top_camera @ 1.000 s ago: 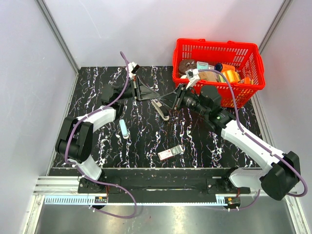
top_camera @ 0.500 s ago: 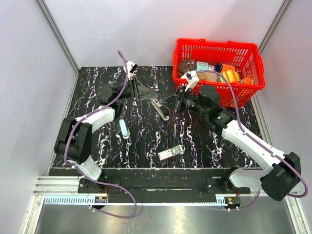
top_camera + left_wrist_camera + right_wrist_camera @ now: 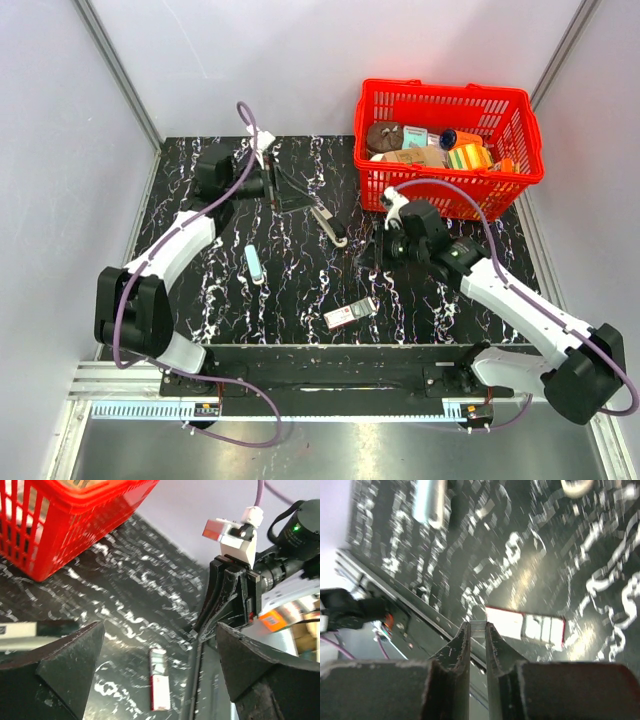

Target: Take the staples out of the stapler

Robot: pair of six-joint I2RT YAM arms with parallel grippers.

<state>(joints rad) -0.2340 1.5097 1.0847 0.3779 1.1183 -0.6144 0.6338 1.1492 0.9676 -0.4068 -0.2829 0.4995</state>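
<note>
Black, white-veined desk [image 3: 200, 300] sits between pale grey walls. The left pincer [image 3: 297, 190] stands spread wide, grasping nothing. The stapler [image 3: 331, 225] lies on the desk between the two pincers, just beside the left one's tips and apart from the right one. The right pincer [image 3: 478, 630] is clenched shut with nothing in it, and a pink-and-white box [image 3: 526, 628] lies on the desk beyond its tips.
</note>
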